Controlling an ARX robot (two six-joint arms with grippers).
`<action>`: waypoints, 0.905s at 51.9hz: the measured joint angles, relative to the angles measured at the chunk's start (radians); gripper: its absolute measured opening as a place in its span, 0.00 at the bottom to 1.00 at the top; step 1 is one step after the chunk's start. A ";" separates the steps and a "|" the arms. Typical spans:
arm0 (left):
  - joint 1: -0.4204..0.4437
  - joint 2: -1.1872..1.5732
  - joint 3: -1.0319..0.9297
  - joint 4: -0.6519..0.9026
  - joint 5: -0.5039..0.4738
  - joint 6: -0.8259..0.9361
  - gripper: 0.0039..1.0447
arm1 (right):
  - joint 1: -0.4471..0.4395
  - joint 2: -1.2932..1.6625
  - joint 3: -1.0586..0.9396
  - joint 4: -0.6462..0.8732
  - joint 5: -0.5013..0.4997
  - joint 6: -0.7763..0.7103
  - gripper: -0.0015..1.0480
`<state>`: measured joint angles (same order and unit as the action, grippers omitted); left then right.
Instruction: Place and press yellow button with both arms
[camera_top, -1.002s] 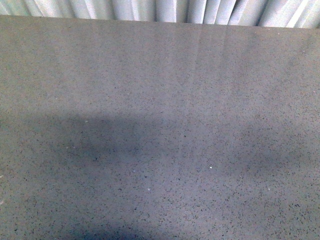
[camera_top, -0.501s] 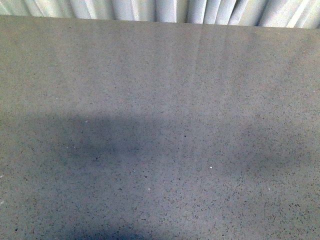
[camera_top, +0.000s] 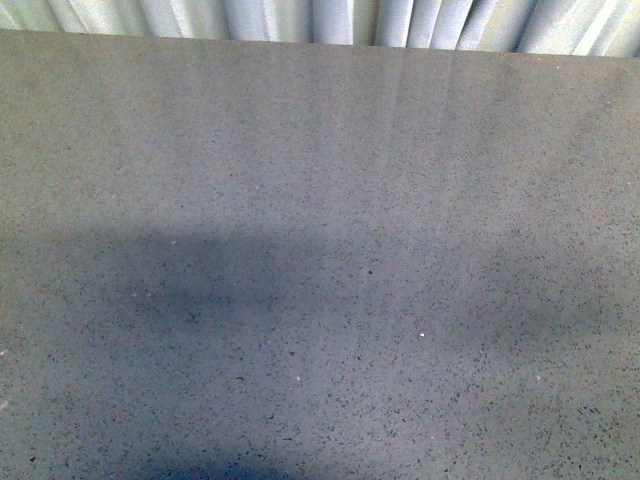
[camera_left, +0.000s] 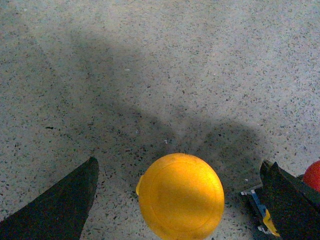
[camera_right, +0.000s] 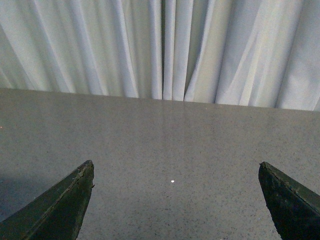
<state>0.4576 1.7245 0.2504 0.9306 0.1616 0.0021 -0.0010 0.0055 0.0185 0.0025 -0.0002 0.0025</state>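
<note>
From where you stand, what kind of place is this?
Probably a staged robot test bench rather than a home or workshop: a grey speckled tabletop, a pale pleated curtain closing off its far edge, and one yellow button between the fingers of the open left gripper.

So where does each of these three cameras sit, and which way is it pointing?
Front: on the robot's body, looking forward and down over the table to the curtain; no arm shows.
Left wrist: on the left arm, looking down at the table; the open left gripper flanks the yellow button, not touching it.
Right wrist: on the right arm, looking across the table to the curtain; the open right gripper is empty.
Shared: front and right wrist both show table and curtain.
</note>
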 joint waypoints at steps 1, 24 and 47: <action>0.000 0.005 0.002 0.003 0.000 0.001 0.91 | 0.000 0.000 0.000 0.000 0.000 0.000 0.91; 0.000 0.080 0.030 0.053 -0.007 0.013 0.68 | 0.000 0.000 0.000 0.000 0.000 0.000 0.91; 0.009 0.079 0.030 0.056 -0.003 0.026 0.33 | 0.000 0.000 0.000 0.000 0.000 0.000 0.91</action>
<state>0.4667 1.8038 0.2802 0.9863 0.1581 0.0280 -0.0010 0.0055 0.0185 0.0025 -0.0002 0.0025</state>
